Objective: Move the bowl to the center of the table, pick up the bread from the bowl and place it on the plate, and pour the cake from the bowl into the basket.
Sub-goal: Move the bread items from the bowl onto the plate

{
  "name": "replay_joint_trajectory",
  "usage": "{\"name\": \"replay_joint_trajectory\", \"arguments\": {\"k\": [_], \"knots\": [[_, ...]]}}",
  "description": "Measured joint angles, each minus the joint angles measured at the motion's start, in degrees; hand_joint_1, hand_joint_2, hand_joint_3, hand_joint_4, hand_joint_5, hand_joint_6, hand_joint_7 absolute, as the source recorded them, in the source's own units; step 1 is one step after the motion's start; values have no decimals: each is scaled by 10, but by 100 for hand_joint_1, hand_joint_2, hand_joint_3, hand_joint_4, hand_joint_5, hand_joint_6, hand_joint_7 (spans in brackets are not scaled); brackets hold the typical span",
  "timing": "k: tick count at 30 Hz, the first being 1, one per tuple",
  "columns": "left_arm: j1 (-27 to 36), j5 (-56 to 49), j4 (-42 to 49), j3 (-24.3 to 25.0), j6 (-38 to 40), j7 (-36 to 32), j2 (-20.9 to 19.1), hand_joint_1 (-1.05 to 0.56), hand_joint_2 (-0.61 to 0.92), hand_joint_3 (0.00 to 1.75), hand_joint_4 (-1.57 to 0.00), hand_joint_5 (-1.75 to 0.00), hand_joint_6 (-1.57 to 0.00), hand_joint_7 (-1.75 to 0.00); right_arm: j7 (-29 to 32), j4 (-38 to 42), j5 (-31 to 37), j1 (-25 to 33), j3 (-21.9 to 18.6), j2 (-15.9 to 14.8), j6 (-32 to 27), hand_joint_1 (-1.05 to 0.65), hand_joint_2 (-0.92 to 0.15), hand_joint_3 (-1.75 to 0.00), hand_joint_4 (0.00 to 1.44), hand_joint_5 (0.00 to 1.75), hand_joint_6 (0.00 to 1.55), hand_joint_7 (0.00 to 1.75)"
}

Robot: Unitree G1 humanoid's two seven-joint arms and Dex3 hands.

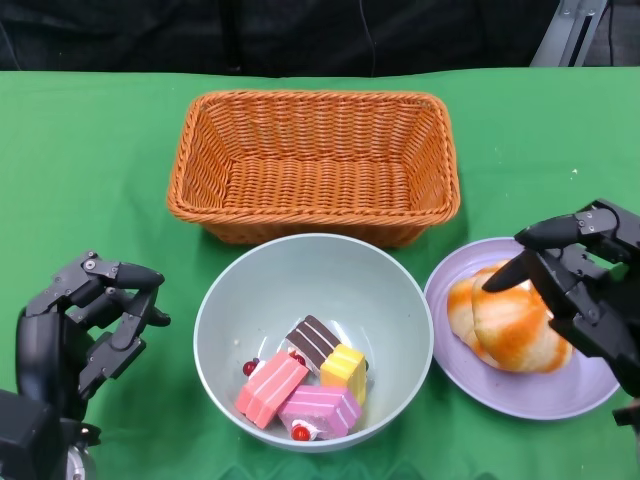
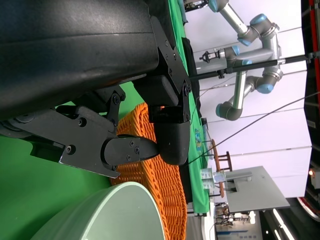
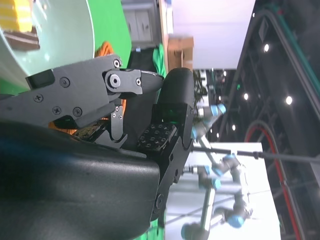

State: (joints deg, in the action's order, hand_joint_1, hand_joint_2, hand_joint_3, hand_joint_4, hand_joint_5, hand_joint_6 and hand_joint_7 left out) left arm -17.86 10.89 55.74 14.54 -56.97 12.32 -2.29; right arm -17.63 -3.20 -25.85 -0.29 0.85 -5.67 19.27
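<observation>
Head view is showing my right hand hovering open over the bread on the plate, fingers apart, and my left hand idling empty beside the bowl. Cake pieces are sitting in it, basket behind, all on the green counter. Wrist views are mostly getting blocked by black shell.

Orange basket, pale-green bowl, lilac plate.

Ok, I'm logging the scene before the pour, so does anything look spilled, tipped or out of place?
Nothing stands out. The bowl sits upright with the cake pieces inside, the bread lies on the plate, and the basket stands upright behind them. Nothing has spilled onto the green cloth.
</observation>
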Motion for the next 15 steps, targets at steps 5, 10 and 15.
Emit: {"name": "replay_joint_trajectory", "arguments": {"k": [5, 10, 15], "knots": [[0, 6, -1, -1, 0, 18, -6, -16, 91, 36, -85, -133, -91, -99, -20, -9, 15, 13, 7, 5, -28, -14, -55, -85, 80, 139, 74, 113], [2, 2, -12, -9, -5, 49, -22, -30, 92, 16, -91, -88, -102, -45, -37, -13, 25, 16, 14, 13, -38, -17, -54, -89, 79, 150, 72, 124], [3, -25, -54, -34, -61, 88, -74, -40, 92, 9, -85, -46, -97, -8, -40, -12, 28, 16, 19, 26, -47, -16, -57, -86, 77, 151, 71, 122]]}}
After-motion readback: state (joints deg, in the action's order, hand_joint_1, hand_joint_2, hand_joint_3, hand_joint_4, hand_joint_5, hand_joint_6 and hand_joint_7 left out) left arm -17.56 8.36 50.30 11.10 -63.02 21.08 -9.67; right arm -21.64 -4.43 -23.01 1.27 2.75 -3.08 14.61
